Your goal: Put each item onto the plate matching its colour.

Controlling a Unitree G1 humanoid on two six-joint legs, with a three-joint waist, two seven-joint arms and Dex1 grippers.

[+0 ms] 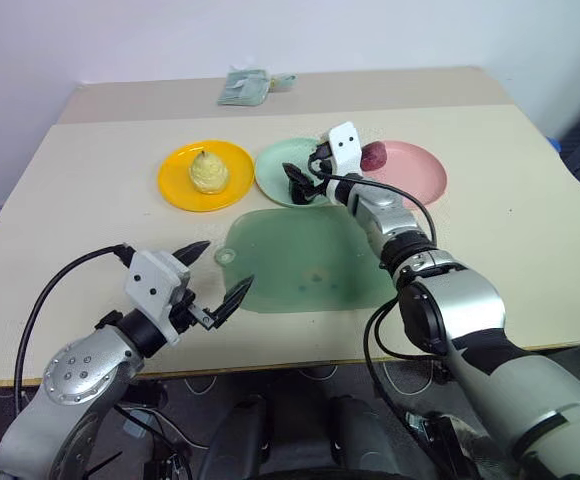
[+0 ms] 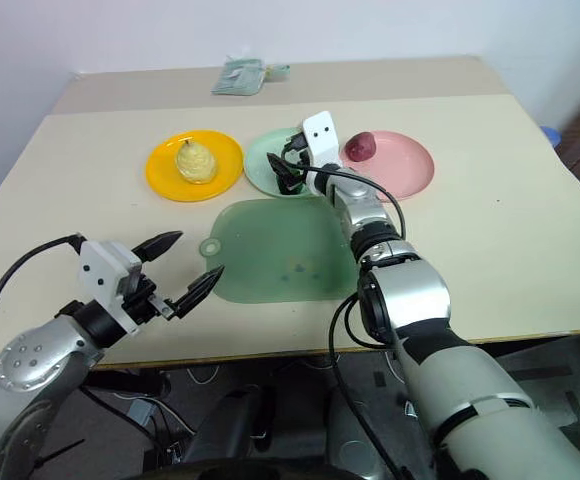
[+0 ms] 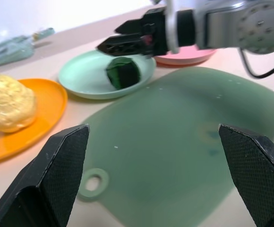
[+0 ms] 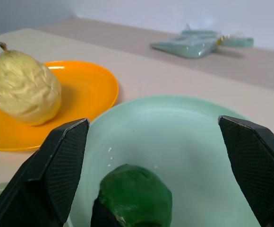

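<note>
A pale yellow pear (image 1: 209, 172) sits on the orange-yellow plate (image 1: 175, 188). On the pink plate (image 1: 422, 178) lies the dark red-maroon lump (image 1: 375, 156). The dark green lump (image 3: 122, 72) rests on the mint green plate (image 1: 268, 168), and my right gripper (image 1: 298, 183) hovers over it, open, with its fingers (image 4: 56, 179) wide on either side and not touching it. My left gripper (image 1: 227, 265) stands open and holds nothing, low near the table's front edge beside the mat's tab corner.
A translucent green mat (image 1: 310, 262) with a hole tab lies in the middle of the table, in front of the plates. A pale green packet (image 1: 245, 88) lies at the far edge. Bare tabletop (image 1: 530, 230) stretches to the right.
</note>
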